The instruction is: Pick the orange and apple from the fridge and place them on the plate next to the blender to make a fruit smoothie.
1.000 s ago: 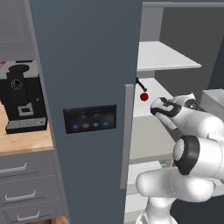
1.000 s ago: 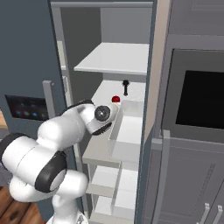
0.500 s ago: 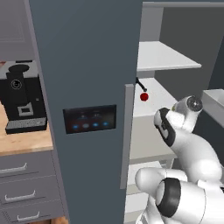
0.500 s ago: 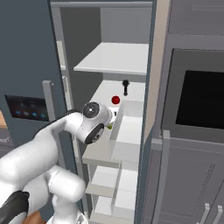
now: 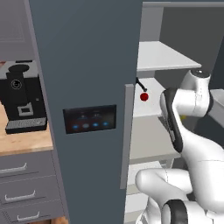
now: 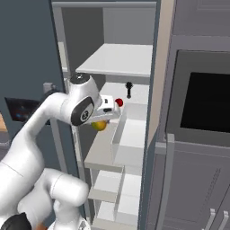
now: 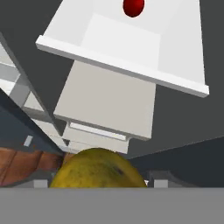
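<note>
- Holding the small round yellowish-orange fruit with a greenish tinge (image 7: 98, 168), the orange, between my two fingers; my gripper (image 6: 104, 120) is clamped on it
- From the right base view the orange (image 6: 99, 126) hangs just under my hand, out in front of the pale grey shelf edge of the tall dark blue-grey fridge (image 5: 87, 65)
- Beyond my fingers, further in on a shelf, sits the small glossy red apple (image 6: 119, 103), well apart from my grip; it also shows in my hand view (image 7: 133, 6)
- Behind the apple lies a small black long object (image 6: 129, 88); I cannot tell what it is
- Far to my left, on the wooden counter, a black coffee machine (image 5: 22, 100)
</note>
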{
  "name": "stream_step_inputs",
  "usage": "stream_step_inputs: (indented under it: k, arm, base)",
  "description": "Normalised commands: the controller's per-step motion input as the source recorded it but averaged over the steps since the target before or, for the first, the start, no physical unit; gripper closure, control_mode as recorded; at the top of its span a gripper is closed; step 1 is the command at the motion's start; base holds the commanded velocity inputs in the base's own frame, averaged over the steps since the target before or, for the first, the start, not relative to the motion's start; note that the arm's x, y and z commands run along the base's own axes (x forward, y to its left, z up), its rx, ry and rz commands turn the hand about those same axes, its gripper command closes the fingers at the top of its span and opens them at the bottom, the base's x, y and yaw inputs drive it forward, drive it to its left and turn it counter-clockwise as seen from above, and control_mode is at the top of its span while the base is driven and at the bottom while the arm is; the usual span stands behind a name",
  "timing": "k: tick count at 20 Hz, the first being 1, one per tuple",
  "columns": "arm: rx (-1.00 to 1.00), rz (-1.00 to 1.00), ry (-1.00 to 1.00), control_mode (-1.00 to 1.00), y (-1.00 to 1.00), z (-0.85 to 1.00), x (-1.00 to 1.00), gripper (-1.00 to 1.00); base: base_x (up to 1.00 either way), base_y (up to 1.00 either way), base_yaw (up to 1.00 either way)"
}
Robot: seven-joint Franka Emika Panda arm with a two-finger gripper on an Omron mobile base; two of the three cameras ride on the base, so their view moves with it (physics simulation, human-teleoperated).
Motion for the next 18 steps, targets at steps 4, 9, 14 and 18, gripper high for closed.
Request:
stream_step_inputs:
  k: [4, 9, 14, 18]
  arm:
    - [0.00, 0.00, 0.04, -1.00, 0.25, 0.17, -1.00, 1.00]
    - [0.00, 0.00, 0.00, -1.00, 0.53, 0.00, -0.96, 1.00]
    - [-0.01, 0.00, 0.00, -1.00, 0.38, 0.00, -0.40, 1.00]
    - [0.00, 0.00, -0.01, -1.00, 0.00, 0.00, -0.44, 1.00]
  base:
    - [0.00, 0.00, 0.00]
    - [0.00, 0.00, 0.00]
    - [0.00, 0.00, 0.00]
    - [0.00, 0.00, 0.00]
